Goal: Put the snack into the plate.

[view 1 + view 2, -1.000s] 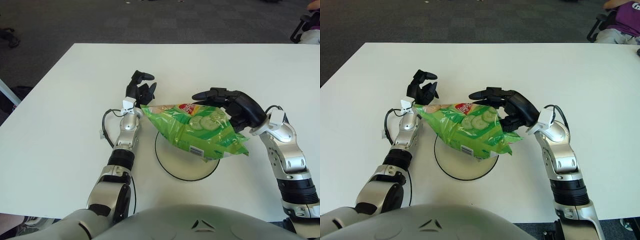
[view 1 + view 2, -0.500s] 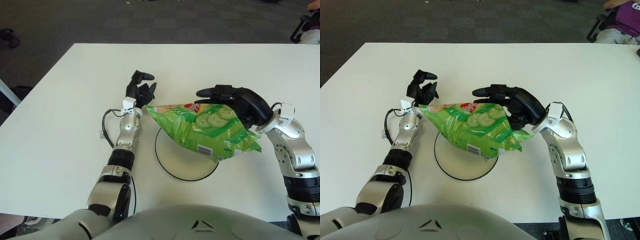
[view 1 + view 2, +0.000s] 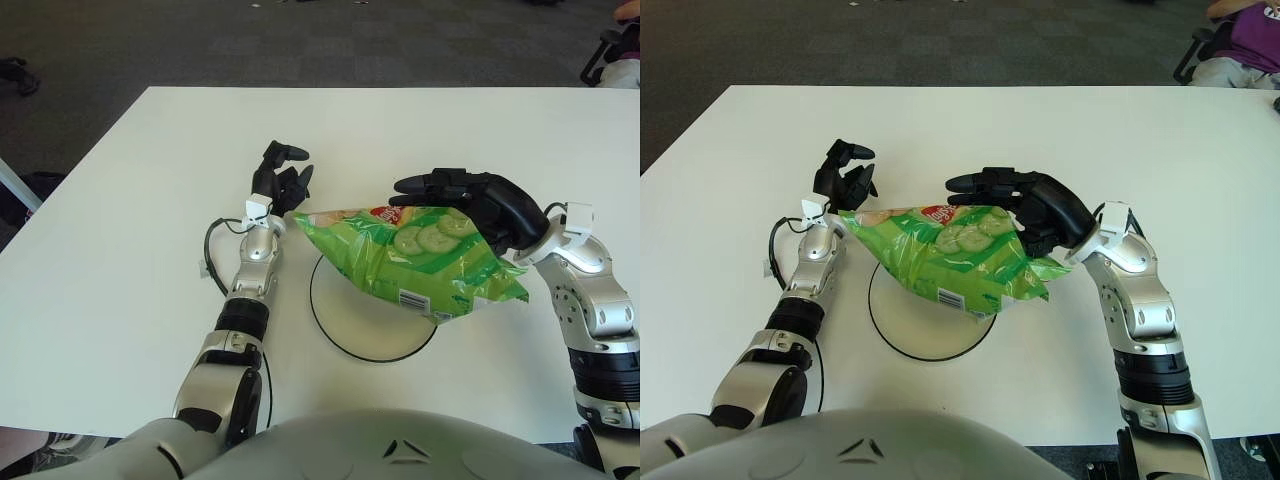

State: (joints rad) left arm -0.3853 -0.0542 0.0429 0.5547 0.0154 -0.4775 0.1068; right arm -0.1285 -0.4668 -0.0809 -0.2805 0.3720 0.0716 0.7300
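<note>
Green snack bag [image 3: 420, 262] hangs gripped in right hand [image 3: 478, 205] fingers [image 3: 425, 183] above plate [image 3: 345, 325].

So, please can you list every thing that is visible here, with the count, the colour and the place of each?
snack bag: one, green with cucumber slices printed on it, held over the right part of the plate, its right end past the rim
plate: one, white with a dark rim, on the table near the front edge
table: one, white, fills most of both views
floor: dark grey carpet, beyond the table
left hand: black, beside the bag's left end, holding nothing
right hand: black, gripping the bag's right end
</note>
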